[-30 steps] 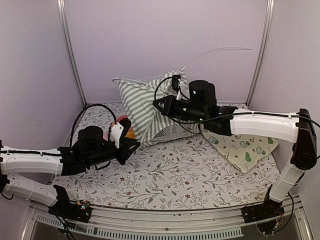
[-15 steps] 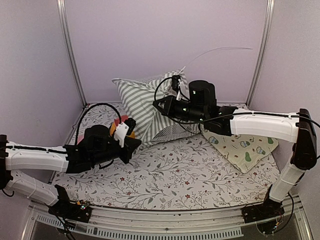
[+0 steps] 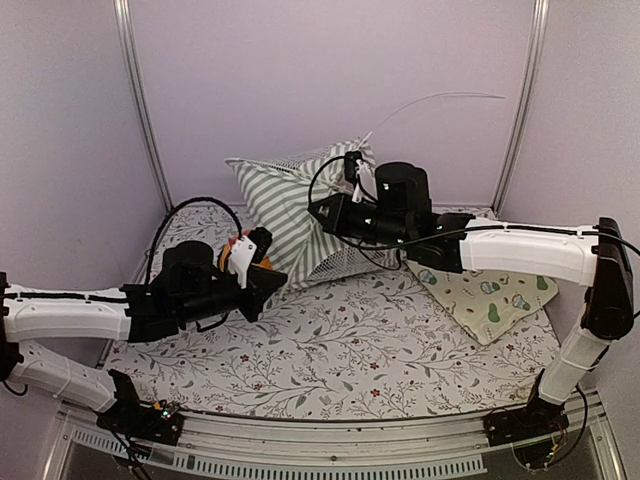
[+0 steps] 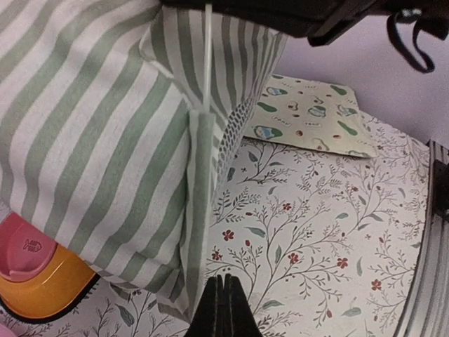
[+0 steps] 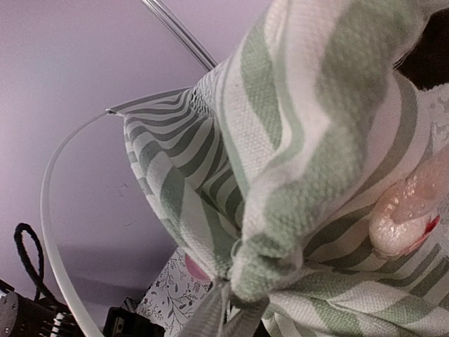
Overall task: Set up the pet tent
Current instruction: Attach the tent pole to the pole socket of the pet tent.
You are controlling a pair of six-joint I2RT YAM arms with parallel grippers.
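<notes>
The bench (image 3: 330, 360), covered by a floral-print cloth, carried everything. At its back the pet tent (image 3: 275, 205) lay slumped, its green and white stripes bunched and leaning against the rear wall, with mesh showing at its lower edge. One thin white pole (image 3: 440, 97) arched up from its peak. To the right of the tent a pale avocado-print mat (image 3: 490, 300) lay flat. An orange bowl (image 4: 49, 284) sat tucked under the tent's left corner, half hidden by the fabric. A pink piece (image 4: 21, 246) rested in it, bearing a small raised mark too faint to read. The right hand (image 3: 312, 210) was clamped on a gathered fold of the tent's striped cloth. The left hand (image 4: 223, 305) had its fingers pressed together on nothing, just beside the tent's lower hem.
</notes>
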